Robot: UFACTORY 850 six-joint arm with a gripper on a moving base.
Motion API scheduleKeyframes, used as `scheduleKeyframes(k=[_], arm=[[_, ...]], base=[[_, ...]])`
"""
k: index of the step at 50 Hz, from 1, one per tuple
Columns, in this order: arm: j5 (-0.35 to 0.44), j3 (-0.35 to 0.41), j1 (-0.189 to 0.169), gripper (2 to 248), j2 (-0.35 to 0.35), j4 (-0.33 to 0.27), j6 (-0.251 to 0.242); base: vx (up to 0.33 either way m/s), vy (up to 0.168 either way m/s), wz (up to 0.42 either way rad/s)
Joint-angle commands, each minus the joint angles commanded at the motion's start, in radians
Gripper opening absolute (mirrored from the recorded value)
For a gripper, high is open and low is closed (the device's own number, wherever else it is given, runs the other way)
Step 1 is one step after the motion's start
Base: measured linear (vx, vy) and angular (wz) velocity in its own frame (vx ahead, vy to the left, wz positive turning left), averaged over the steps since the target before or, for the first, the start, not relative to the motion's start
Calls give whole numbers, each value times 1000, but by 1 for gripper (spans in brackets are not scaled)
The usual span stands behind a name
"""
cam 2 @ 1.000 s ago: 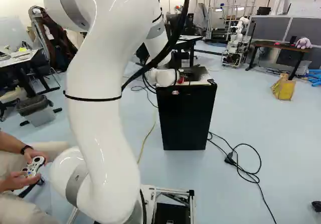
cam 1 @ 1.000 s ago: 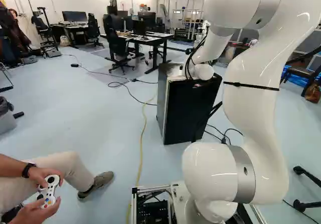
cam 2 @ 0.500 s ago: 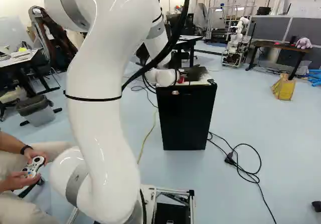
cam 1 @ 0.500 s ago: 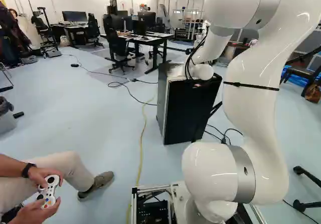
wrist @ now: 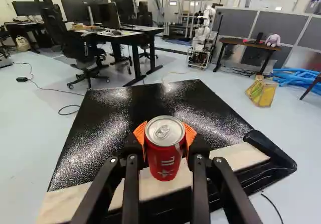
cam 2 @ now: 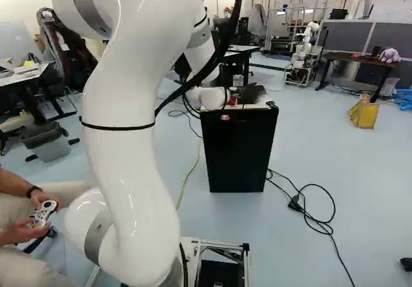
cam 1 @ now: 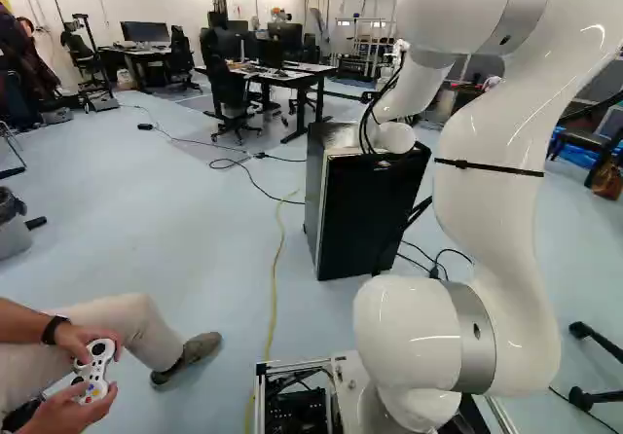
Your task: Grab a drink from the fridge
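In the right base view my gripper [cam 2: 228, 96] is mostly hidden by the white wrist, just over the top of the black fridge [cam 2: 238, 152]. A bit of the red can [cam 2: 233, 100] shows beside it. From the wrist view, the gripper [wrist: 165, 136] is shut on the red can [wrist: 163, 158], with an orange pad against each side. The can is upright, its silver lid and tab facing the camera. Behind it spreads the fridge's glossy black top [wrist: 120, 113] with a pale front strip. Whether the can's base touches the fridge cannot be told. The fridge door looks shut.
A person's hands with a controller [cam 1: 94, 371] are left of the base. Cables [cam 2: 315, 216] lie on the floor right of the fridge. Desks [cam 1: 282, 76] and chairs stand beyond it. Another robot [cam 2: 301, 55] and a yellow bag [cam 2: 364, 113] are farther off.
The arm's upper links have shifted very slightly against the lowest joint, and the red can beside the wrist sits a touch higher in the right base view. The base and fridge have not moved.
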Motion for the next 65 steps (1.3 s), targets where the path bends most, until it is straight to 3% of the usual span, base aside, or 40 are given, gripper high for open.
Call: scheduleKeyframes(k=[22, 65], arm=[[0, -1, 0, 96, 40, 0, 0], [2, 17, 6, 96, 56, 1, 0]], base=[[0, 0, 0], [0, 0, 0]])
